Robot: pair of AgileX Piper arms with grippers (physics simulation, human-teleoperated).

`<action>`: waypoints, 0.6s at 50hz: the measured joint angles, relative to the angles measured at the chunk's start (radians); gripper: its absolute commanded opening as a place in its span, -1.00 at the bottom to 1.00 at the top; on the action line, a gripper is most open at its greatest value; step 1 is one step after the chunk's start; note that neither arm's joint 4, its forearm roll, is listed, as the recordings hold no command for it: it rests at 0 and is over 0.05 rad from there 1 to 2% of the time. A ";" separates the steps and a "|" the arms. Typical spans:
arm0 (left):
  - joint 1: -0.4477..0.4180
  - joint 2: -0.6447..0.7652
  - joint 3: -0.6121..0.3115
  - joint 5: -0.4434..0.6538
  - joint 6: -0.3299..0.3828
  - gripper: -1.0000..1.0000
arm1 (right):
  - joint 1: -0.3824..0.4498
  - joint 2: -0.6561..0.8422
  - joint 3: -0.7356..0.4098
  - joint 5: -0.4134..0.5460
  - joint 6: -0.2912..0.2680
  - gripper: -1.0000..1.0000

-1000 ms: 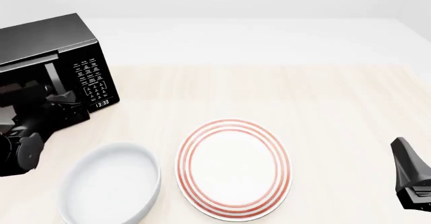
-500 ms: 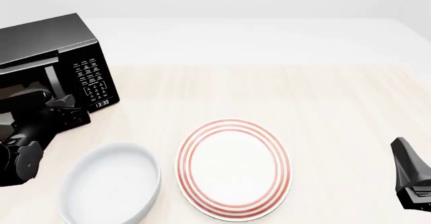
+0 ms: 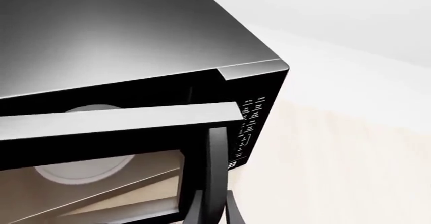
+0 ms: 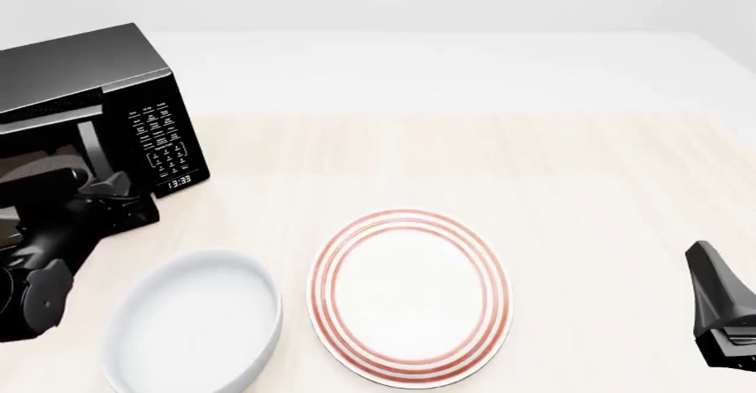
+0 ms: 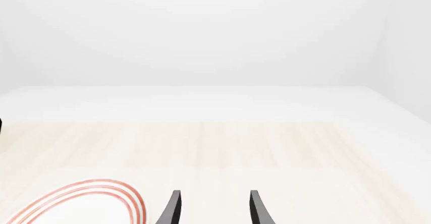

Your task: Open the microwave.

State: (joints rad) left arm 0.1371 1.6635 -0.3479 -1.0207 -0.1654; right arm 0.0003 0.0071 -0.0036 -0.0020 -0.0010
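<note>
Microwave (image 4: 112, 101): it is sitting at the table's far left corner, and its door (image 3: 121, 120) is swinging further out than half a second ago; the opening between door and body is growing, so the task is well under way but, I judge, not finished.
Table (image 4: 497, 163): it is carrying the microwave at the far left, a bowl and a plate along the near edge.
Plate (image 4: 410, 297): it is lying at the near edge's middle, untouched and unchanged.
Bowl (image 4: 195, 322): it is resting just left of the plate, near my left arm, apart from the door.
Left gripper (image 4: 101, 200): I am drawing it back toward the near left edge with the door's handle (image 3: 215, 173); a second ago it was closer to the microwave front. I judge it is closed on the handle, but I cannot tell for sure, the fingers being mostly hidden.
Right gripper (image 5: 212, 209): I am resting it at the near right edge, fingers parted on nothing.
Views: the left wrist view is showing the turntable (image 3: 84, 166) through the gap, which the front view is hiding behind my arm; the front view alone is showing the bowl.
</note>
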 measured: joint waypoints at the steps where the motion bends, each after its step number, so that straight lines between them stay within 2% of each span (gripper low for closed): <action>1: 0.000 0.000 0.001 -0.001 0.000 -1.00 | 0.000 0.000 0.000 0.000 0.000 1.00; 30: -0.015 -0.023 0.042 -0.023 0.004 -1.00 | 0.000 0.000 0.000 0.000 0.000 1.00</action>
State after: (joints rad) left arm 0.1216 1.6405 -0.3062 -1.0440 -0.1616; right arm 0.0003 0.0071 -0.0036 -0.0020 -0.0010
